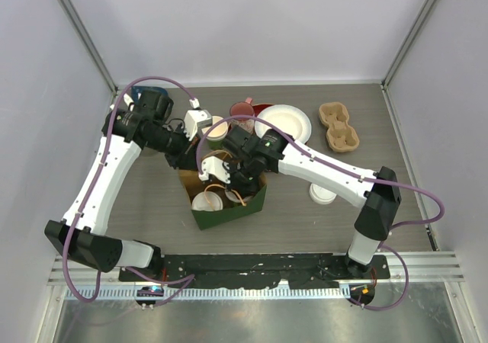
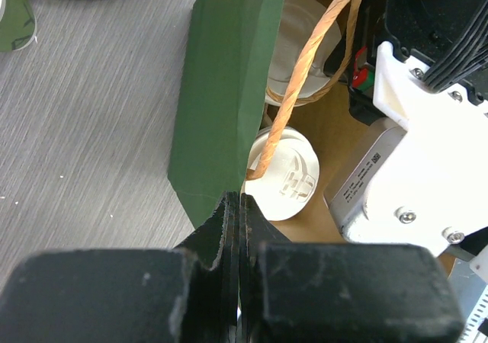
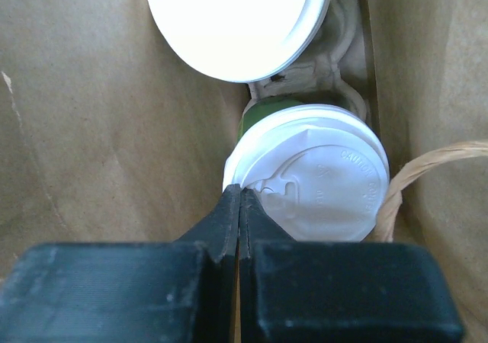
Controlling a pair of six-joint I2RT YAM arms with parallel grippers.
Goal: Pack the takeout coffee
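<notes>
A green paper bag (image 1: pixel 242 206) stands open mid-table. Inside it are takeout coffee cups with white lids (image 1: pixel 206 201). My left gripper (image 1: pixel 189 162) is at the bag's back-left corner; in the left wrist view it (image 2: pixel 239 203) is shut on the bag's rim (image 2: pixel 229 91), with two lids (image 2: pixel 288 177) below. My right gripper (image 1: pixel 226 183) reaches down into the bag. In the right wrist view it (image 3: pixel 241 192) is shut, its tips against the edge of a lidded green cup (image 3: pixel 316 179), with nothing held. A second lid (image 3: pixel 236 23) lies beyond.
An open green cup (image 1: pixel 216 129) stands behind the bag. Further back are a pink mug (image 1: pixel 242 111) and a white plate (image 1: pixel 284 122). A cardboard cup carrier (image 1: pixel 340 126) lies at the back right. A loose white lid (image 1: pixel 322 193) sits right of the bag. The bag's twine handle (image 2: pixel 305 76) arches over the cups.
</notes>
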